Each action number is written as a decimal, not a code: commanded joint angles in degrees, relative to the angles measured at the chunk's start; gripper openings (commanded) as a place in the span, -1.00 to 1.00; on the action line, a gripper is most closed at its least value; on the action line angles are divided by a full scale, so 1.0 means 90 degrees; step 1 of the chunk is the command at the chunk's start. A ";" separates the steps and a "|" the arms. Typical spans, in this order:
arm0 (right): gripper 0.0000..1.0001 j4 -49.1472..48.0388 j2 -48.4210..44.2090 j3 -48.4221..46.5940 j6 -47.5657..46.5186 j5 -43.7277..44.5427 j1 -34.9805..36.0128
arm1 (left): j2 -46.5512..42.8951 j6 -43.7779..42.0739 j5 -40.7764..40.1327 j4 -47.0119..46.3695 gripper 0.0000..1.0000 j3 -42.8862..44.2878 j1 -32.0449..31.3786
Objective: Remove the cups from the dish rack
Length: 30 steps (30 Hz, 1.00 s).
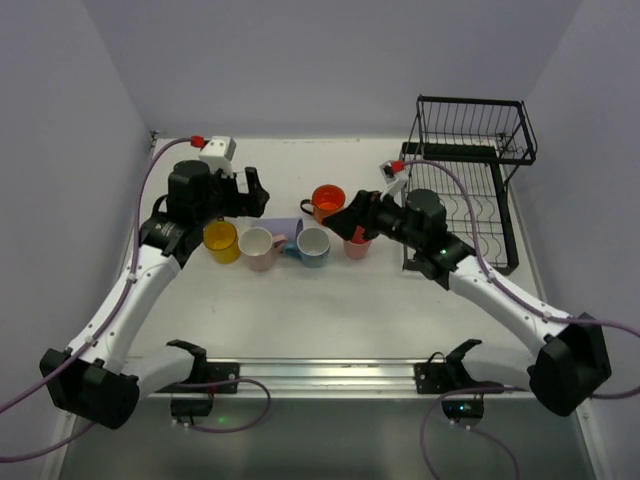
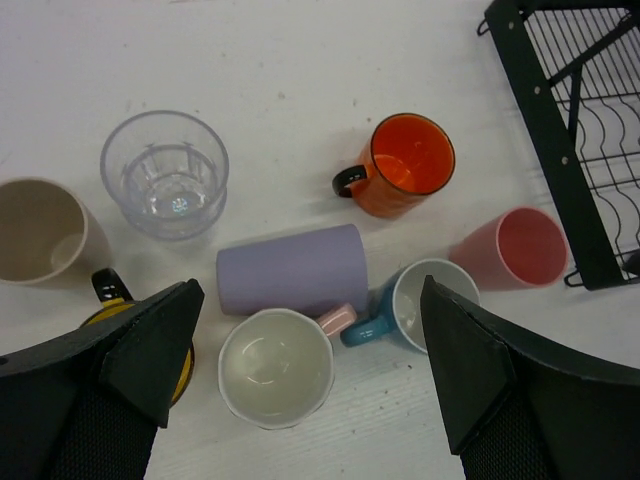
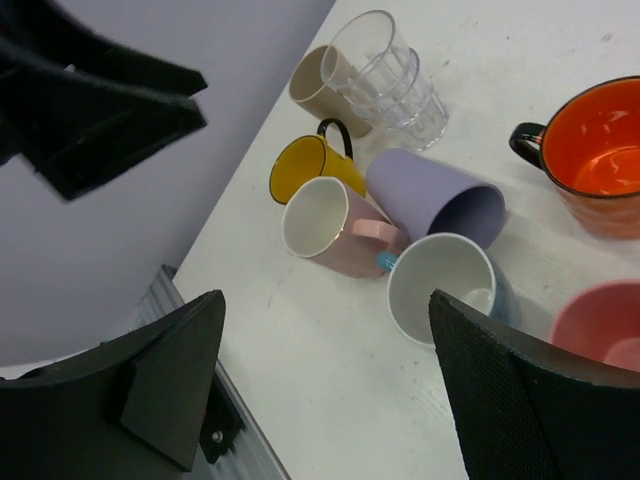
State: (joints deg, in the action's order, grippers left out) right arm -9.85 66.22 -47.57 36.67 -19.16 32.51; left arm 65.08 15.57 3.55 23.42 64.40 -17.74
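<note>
Cups stand clustered on the table, left of the dish rack. Left gripper hangs fully open and empty over the toppled lavender cup; right gripper is spread wide, empty, with pink mug and blue mug below its span.

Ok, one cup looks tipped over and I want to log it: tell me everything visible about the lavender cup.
The lavender cup is a plain, handleless tumbler, opaque and matte, plastic-looking, slightly wider at the mouth. It lies on its side on the white table, mouth toward the dish rack. The handle of the pink mug sits at its rim, seemingly touching; the blue mug is close, contact unclear. No jaws touch it.
</note>
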 commanded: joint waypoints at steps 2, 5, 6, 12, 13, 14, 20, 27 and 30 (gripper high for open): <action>0.62 -0.0019 0.1166 -0.1021 -0.0236 0.0945 0.0635 | -0.0989 0.0145 0.0621 -0.0942 1.00 -0.0534 0.0018; 0.27 -0.0009 0.2113 -0.1676 -0.0022 0.1376 0.0860 | -0.1439 0.0125 0.0641 -0.1117 1.00 -0.0788 0.0018; 0.25 -0.0029 0.2328 -0.1812 0.0037 0.1464 0.0889 | -0.1653 0.0135 0.0670 -0.1156 1.00 -0.0837 0.0018; 0.17 0.0107 0.3569 -0.2526 0.0486 0.2050 0.0968 | -0.2318 0.0281 0.1021 -0.1625 1.00 -0.1247 0.0008; 0.16 0.0166 0.3657 -0.2575 0.0583 0.2108 0.0977 | -0.2358 0.0301 0.1070 -0.1645 1.00 -0.1248 0.0008; 0.16 0.0224 0.3823 -0.2614 0.0633 0.2119 0.0977 | -0.2397 0.0311 0.1157 -0.1684 1.00 -0.1257 0.0008; 0.14 0.0566 0.4458 -0.2985 0.0945 0.2099 0.1065 | -0.2495 0.0243 0.1081 -0.1889 1.00 -0.1394 -0.0333; 0.14 0.0761 0.4956 -0.3277 0.1268 0.1963 0.1075 | -0.2631 0.0057 0.0865 -0.1821 1.00 -0.1433 -0.0695; 0.14 0.0830 0.5142 -0.3492 0.1297 0.1953 0.1085 | -0.2690 0.0018 0.0816 -0.1792 1.00 -0.1452 -0.0793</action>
State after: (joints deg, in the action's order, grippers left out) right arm -4.51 110.61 -75.72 46.33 -2.07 41.74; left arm 42.06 16.91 11.77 9.43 51.62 -24.05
